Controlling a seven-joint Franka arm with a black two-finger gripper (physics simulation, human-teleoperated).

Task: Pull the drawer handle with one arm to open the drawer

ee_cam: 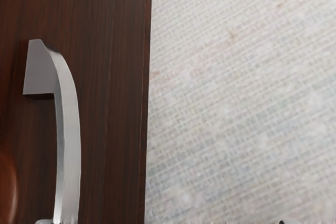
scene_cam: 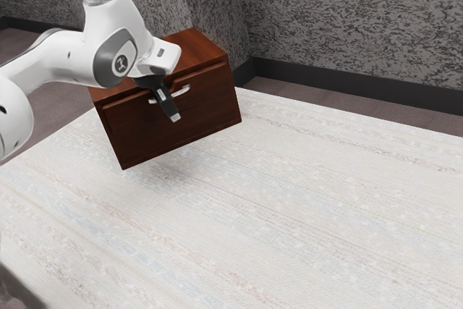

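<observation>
- the end effector [scene_cam: 171, 106] is hanging right against the silver handle [scene_cam: 184, 91] of the drawer [scene_cam: 202, 106], in a dark wooden cabinet [scene_cam: 199, 45] at the far end of the surface [scene_cam: 304, 200]; whether it is open or clamping the handle cannot be told.
- the handle's long axis is running across the drawer front, so the pull is likely lying straight out over the surface.
- no brand or writing is showing on the cabinet.
</observation>
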